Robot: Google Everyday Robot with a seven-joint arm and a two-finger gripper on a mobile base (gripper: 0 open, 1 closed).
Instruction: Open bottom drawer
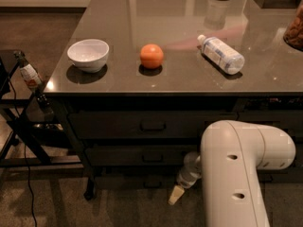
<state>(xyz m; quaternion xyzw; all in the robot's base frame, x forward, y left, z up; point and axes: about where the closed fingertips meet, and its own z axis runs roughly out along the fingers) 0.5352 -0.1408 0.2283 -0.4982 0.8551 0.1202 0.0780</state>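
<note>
Dark three-drawer stack beneath a glossy table (142,82). The bottom drawer (124,181) sits lowest in the stack, toward 6 o'clock in the view. The gripper (176,195) hangs off the white arm (236,174), near the floor, at 4 o'clock from the drawer's handle (152,184); whether it is clenched or released cannot be told. On the tabletop: white bowl (88,55), orange (151,56), toppled plastic bottle (220,54).
</note>
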